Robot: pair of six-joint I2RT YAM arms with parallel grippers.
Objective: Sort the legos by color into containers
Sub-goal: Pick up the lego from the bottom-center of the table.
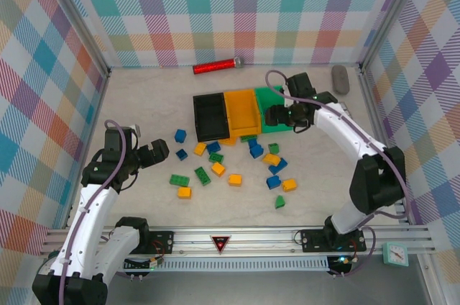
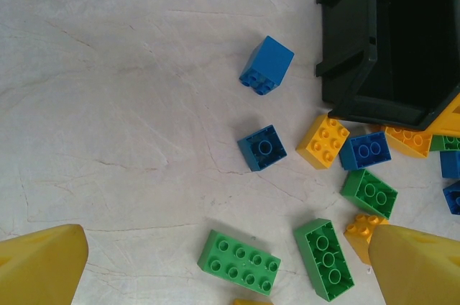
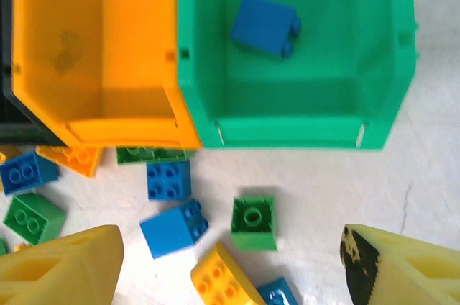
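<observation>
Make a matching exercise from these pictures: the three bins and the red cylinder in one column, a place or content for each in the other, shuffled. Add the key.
Things:
1. green bin
2. orange bin
3. black bin
4. red cylinder

Descriptions:
A. lies alone behind the bins
B. holds one blue brick
C. stands in the middle of the row of three
D. stands at the left end of the row in the top view

Pairs: 1-B, 2-C, 3-D, 4-A
</observation>
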